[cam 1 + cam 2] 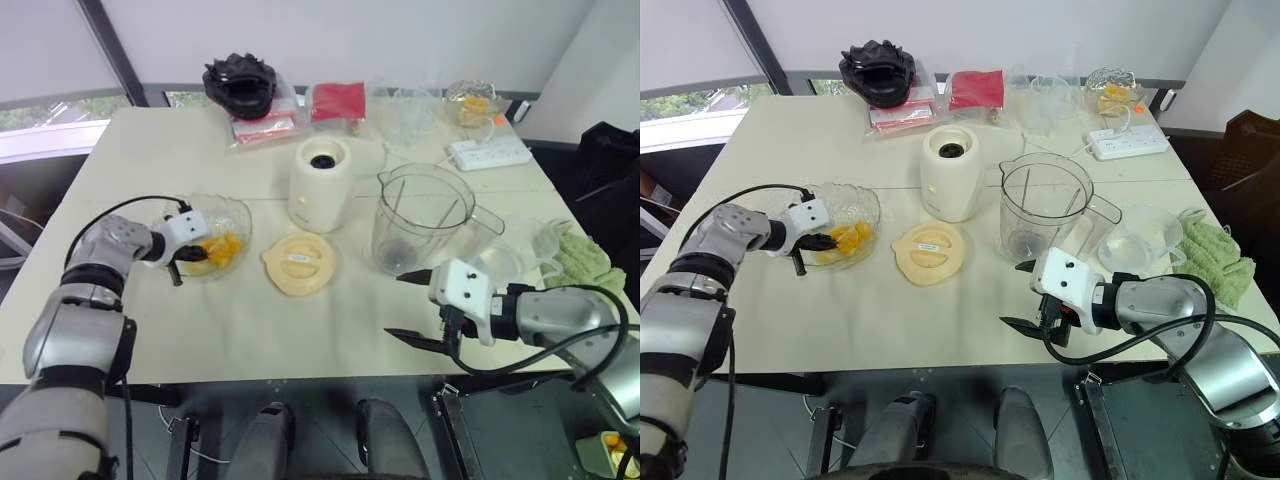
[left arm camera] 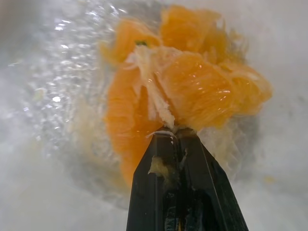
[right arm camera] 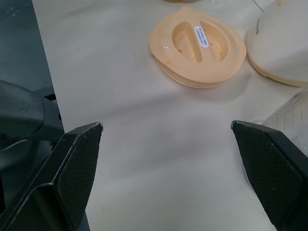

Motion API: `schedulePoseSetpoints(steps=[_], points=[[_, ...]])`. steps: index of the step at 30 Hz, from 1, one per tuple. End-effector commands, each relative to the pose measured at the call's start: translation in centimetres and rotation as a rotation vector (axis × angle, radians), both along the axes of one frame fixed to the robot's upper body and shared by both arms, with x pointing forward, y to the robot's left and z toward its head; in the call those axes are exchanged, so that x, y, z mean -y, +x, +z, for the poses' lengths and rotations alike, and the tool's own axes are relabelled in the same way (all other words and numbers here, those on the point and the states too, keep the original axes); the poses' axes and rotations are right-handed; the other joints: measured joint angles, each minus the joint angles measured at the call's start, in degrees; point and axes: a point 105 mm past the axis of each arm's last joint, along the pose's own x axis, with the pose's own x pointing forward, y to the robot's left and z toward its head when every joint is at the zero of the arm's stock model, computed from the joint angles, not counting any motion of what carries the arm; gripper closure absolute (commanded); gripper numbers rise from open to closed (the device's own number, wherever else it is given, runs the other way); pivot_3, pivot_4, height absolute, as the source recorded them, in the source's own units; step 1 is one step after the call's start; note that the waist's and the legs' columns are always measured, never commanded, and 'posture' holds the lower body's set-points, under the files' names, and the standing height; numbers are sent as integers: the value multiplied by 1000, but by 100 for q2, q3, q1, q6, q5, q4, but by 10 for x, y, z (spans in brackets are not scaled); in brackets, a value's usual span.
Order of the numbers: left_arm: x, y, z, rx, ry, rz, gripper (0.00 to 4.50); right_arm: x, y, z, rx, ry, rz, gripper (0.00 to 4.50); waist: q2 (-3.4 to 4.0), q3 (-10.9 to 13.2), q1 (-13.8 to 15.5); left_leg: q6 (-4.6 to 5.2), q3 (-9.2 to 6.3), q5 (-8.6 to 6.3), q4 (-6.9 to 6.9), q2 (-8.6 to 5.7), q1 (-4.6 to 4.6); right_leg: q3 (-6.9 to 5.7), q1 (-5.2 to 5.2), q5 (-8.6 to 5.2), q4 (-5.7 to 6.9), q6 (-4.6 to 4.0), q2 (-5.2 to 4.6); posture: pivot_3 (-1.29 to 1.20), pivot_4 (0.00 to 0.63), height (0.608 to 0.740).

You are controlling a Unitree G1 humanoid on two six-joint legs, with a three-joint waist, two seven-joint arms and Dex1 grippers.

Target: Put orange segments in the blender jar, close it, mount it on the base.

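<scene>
Several orange segments (image 1: 225, 248) lie in a shallow scalloped clear bowl (image 1: 243, 214) at the table's left. My left gripper (image 1: 190, 255) reaches into that bowl. In the left wrist view its fingertips (image 2: 166, 139) are shut on the white pith edge of one orange segment (image 2: 197, 91). The clear blender jar (image 1: 420, 215) stands empty right of centre, with the cream base (image 1: 320, 185) to its left. A flat cream lid (image 1: 298, 263) lies in front of the base. My right gripper (image 1: 395, 305) hovers open over the table's front edge, in front of the jar.
A small clear tub (image 1: 500, 262) and a green cloth (image 1: 585, 258) sit right of the jar. At the back are a white power strip (image 1: 490, 152), a black object (image 1: 240, 85), a red packet (image 1: 338, 100) and clear containers.
</scene>
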Motion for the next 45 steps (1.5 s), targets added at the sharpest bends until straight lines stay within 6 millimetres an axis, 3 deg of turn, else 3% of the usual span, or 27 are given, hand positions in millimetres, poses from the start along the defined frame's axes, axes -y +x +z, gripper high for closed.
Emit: schedulePoseSetpoints(steps=[1, 7, 15, 24, 35, 38, 41, 45], points=[[-8, 5, 38, 76, -110, 28, 4483, -3, 0, 8, 41, 4, 18, 0, -1, 0, 8, 0, 0, 0, 0, 0, -1, 0, 0, 0, 0, 0, 0, 0, 150, 740], [-19, 2, 71, 121, -216, 51, 4483, -4, 1, 7, 43, 6, 17, 0, -3, 1, 11, 0, -1, 0, 0, 0, -2, 0, 0, 0, 0, 0, 0, 0, 150, 740], [-25, -4, 74, 127, -237, 56, 4483, -5, 4, 7, 45, 6, 31, 0, -3, 1, 0, 0, -1, 0, 0, 0, -1, 0, 0, 0, 0, 0, 0, 0, 150, 740], [-11, 1, 79, 144, -305, 40, 4483, -5, 4, 7, 47, 3, 36, 0, -3, 1, 11, 0, -1, 0, 0, 0, -2, 0, -1, 0, 0, 0, 0, 0, 150, 740], [7, 6, 108, 184, -422, 13, 4483, -8, 4, 6, 46, 8, 37, 0, -3, 2, 5, 0, -2, 0, 0, 0, -2, 0, -1, 0, 0, 0, 0, 0, 150, 740], [5, 2, 100, 173, -372, -3, 4483, -9, 5, 5, 48, 12, 40, 0, -3, 2, 0, 0, -2, 0, 0, 0, -2, 0, -1, 0, 0, 0, 0, 0, 150, 740], [-1, -13, 67, 106, -233, -52, 4483, -10, 5, 4, 47, 12, 42, 0, 2, -1, -35, 0, -1, 0, -2, 0, 1, 3, -2, 0, 0, 0, 0, 0, 150, 740], [-4, -26, 44, 51, -160, -87, 4483, -10, 3, 4, 42, 13, 44, 0, 0, 0, -2, 0, -1, 0, -5, 1, 1, 5, -6, 1, 1, -2, 1, 0, 150, 740]])
